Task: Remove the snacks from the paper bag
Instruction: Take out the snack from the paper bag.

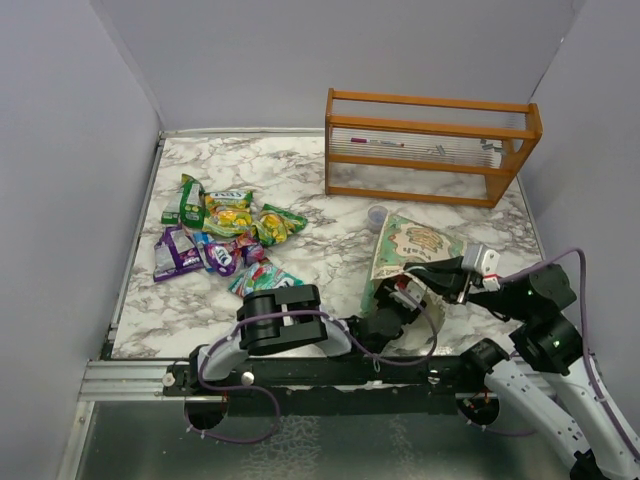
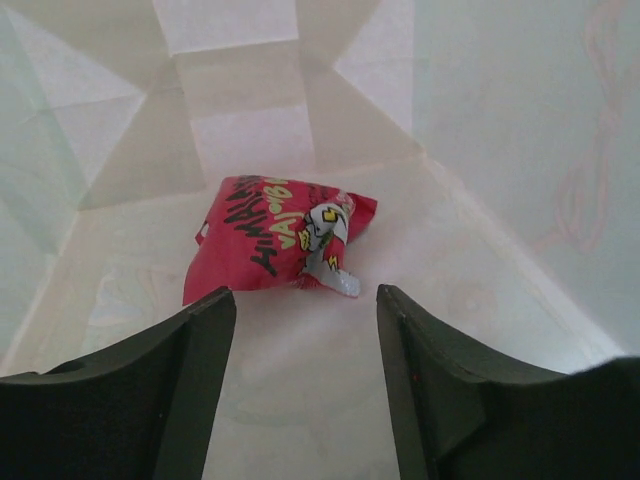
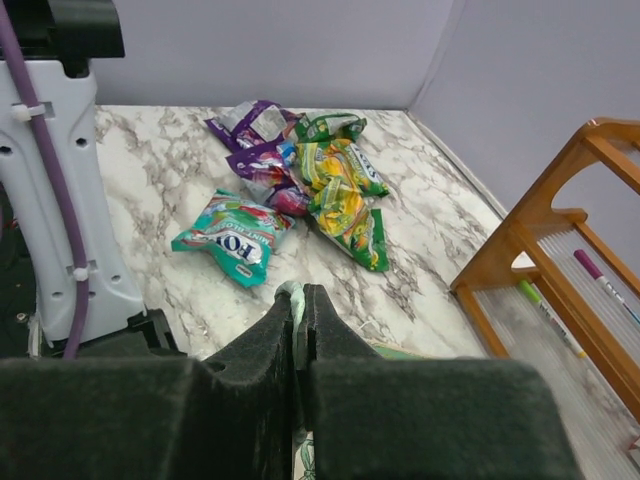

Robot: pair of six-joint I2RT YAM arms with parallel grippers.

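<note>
Our left claw [image 2: 305,300] reaches inside the bag [image 1: 415,240], wide open and empty, with the red packet [image 2: 262,245] lying clear ahead. Our right claw [image 3: 298,302] seemingly pinches the rim.

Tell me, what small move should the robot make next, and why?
Probably ease the left tool a little deeper into the paper bag and close on the red packet. Its fingers are open, and the packet lies just ahead, in line with the gap, untouched, the only one visible inside. The right tool is pinched on the bag's rim, steadying it.
</note>
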